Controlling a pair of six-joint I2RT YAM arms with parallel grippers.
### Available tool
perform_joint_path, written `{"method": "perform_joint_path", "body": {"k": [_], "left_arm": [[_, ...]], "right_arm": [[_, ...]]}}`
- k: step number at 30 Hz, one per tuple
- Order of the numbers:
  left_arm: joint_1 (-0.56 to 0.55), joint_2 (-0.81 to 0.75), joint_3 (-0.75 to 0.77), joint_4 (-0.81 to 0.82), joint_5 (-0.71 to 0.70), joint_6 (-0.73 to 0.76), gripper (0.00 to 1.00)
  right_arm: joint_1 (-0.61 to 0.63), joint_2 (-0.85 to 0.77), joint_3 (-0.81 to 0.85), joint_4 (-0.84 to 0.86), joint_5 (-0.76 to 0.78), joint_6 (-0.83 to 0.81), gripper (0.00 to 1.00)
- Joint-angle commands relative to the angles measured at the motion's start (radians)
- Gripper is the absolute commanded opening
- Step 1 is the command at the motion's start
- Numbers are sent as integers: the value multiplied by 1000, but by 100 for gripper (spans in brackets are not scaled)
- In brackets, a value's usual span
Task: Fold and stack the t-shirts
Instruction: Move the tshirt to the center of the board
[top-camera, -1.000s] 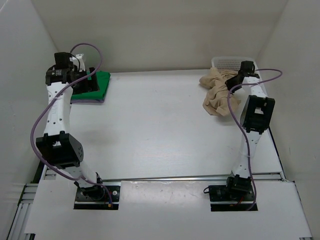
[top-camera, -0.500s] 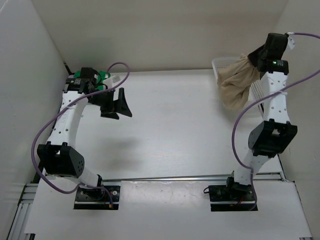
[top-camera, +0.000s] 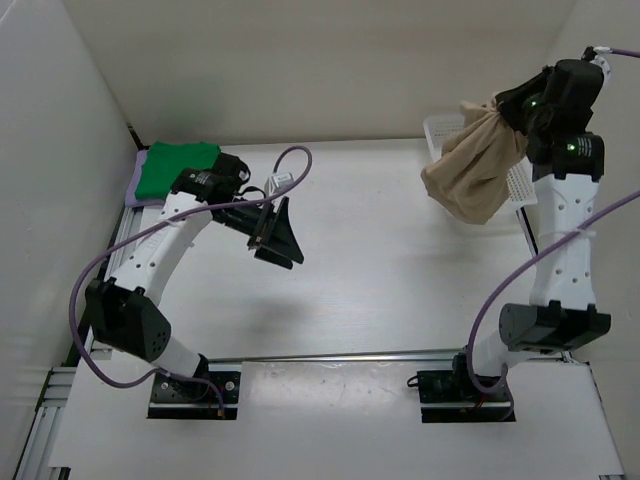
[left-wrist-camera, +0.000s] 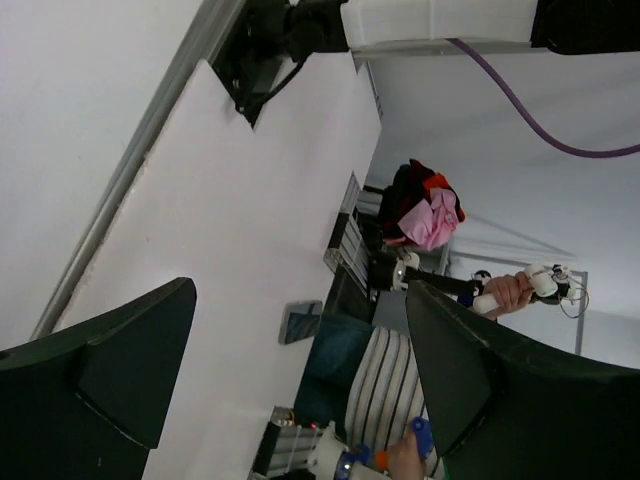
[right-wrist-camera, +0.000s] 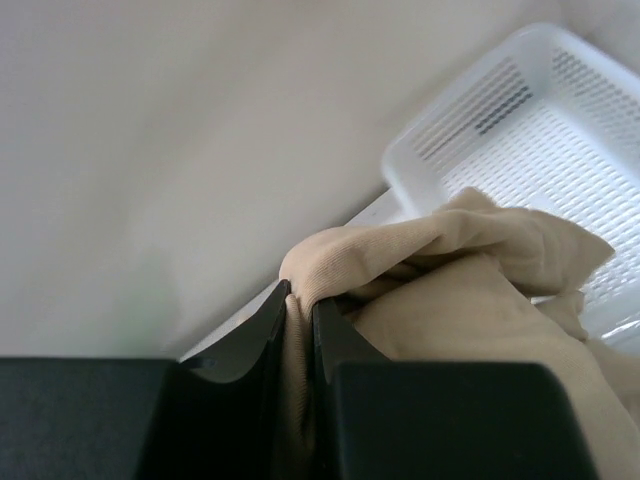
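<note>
The beige t-shirt (top-camera: 470, 168) is seen bunched and hung clear of the table (top-camera: 380, 270). It is pinched at a fold between the nearly closed jaws of the right gripper (top-camera: 503, 103), which is raised beside the white basket (top-camera: 438, 126) at the far right corner. The green t-shirt (top-camera: 176, 169) is found folded at the far left corner, laid upon the lavender t-shirt (top-camera: 132, 190), of which only an edge is shown. The left gripper (top-camera: 278, 236) is held clear of the table near that stack, jaws spread wide, with nothing between them.
</note>
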Motion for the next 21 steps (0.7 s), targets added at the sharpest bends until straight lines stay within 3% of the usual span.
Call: {"method": "perform_joint_path", "body": {"k": [1, 3, 5, 6, 8, 9, 12, 14, 16, 18, 19, 21], "left_arm": [[-21, -88, -37, 18, 29, 9, 96], [-21, -126, -47, 77, -95, 9, 94], [-21, -172, -97, 211, -344, 9, 90], [-21, -201, -129, 283, -710, 9, 90], [-21, -299, -265, 470, -1106, 9, 89], [-10, -335, -324, 540, -1484, 9, 87], [69, -439, -542, 858, -1932, 9, 84], [134, -487, -559, 874, -1924, 9, 88], [145, -523, -545, 837, -1838, 9, 100], [209, -534, -431, 668, -1629, 9, 100], [244, -534, -395, 544, -1392, 9, 100], [307, -544, -360, 480, -1207, 9, 100]], "right_arm": [[55, -146, -3, 33, -28, -36, 0], [94, -197, -29, 33, -28, -36, 0], [144, -241, -49, 33, -28, -27, 0], [163, -253, -58, 33, -28, -27, 0], [221, -287, -99, 33, -17, -16, 0], [244, -287, -111, 33, -5, -16, 0], [359, -300, -141, 23, 30, -16, 0], [461, -281, -153, 23, 58, -16, 0], [537, -255, -153, 23, 76, -16, 0], [641, -198, -130, 9, 95, -16, 0], [669, -182, -130, 9, 95, 9, 0], [716, -160, -176, -2, 82, 48, 1]]}}
